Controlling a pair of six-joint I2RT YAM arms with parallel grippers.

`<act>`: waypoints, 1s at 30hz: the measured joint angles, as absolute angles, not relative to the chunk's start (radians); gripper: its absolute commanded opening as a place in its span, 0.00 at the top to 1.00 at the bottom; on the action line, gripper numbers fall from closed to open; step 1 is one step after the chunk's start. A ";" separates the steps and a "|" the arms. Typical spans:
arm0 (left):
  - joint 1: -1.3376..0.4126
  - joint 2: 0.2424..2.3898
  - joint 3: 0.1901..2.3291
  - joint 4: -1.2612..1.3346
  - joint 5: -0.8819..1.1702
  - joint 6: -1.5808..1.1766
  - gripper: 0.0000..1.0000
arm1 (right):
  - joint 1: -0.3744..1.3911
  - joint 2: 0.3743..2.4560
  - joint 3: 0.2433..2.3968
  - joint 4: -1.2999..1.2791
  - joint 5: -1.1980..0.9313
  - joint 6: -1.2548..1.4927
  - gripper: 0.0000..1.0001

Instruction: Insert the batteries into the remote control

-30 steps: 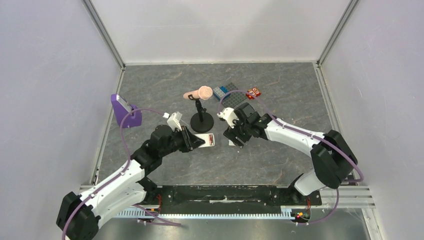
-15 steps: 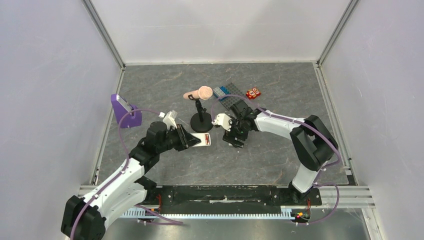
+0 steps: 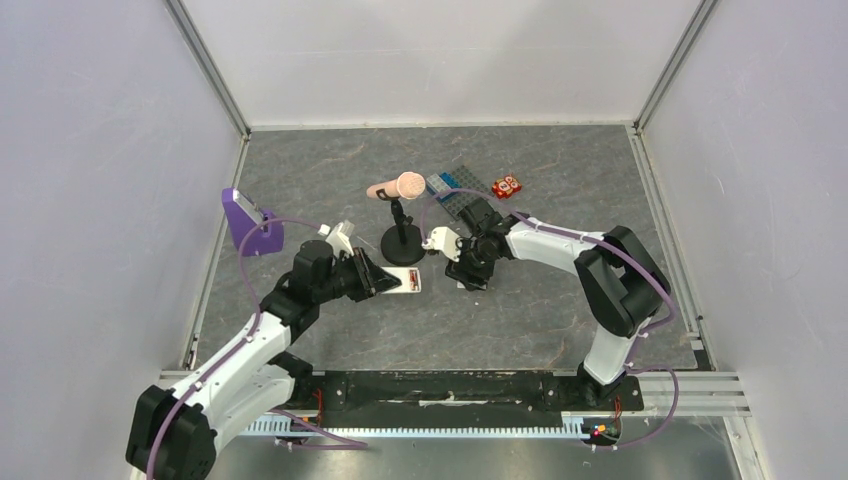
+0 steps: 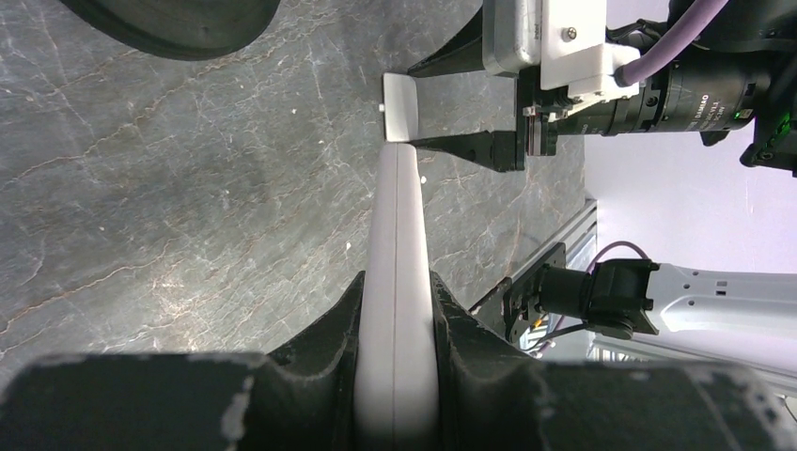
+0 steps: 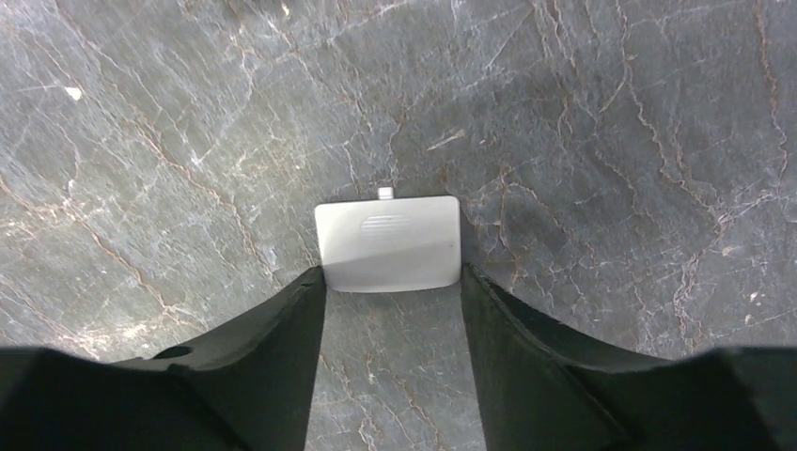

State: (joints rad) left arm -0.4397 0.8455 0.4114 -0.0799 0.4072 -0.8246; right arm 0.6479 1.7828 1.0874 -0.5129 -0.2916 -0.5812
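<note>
Left pincer [image 4: 397, 305] clamped narrow on smooth white plastic remote control [image 4: 397, 207], held edge-on over veined grey stone table [image 4: 188, 188]. Right pincer [image 5: 391, 277]: black fingers flanked flat ribbed white cover [image 5: 387, 235], touching its corners; could not tell if gripped.

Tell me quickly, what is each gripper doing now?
Left gripper: closed on the remote control.
Right gripper: around the white cover; grip cannot be told.
</note>
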 measured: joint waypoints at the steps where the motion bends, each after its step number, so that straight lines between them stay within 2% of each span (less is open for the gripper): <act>1: -0.439 0.849 0.411 -0.080 0.409 -0.825 0.98 | 0.648 1.784 1.088 -0.513 -0.291 -0.579 0.50; 12: -0.438 0.875 0.411 -0.069 0.427 -0.825 0.98 | 0.650 1.708 0.981 -0.402 -0.286 -0.534 0.62; 23: -0.438 0.970 0.408 0.016 0.506 -0.825 0.98 | 0.678 1.475 0.812 -0.361 -0.320 -0.446 0.62; 30: -0.438 1.051 0.408 0.041 0.582 -0.817 0.98 | 0.785 1.280 0.717 -0.267 -0.353 -0.363 0.62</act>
State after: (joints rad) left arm -0.4377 1.0512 0.4084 0.0414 0.5823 -0.8173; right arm 0.7845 1.2804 0.7170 -0.2672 -0.3531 -0.3634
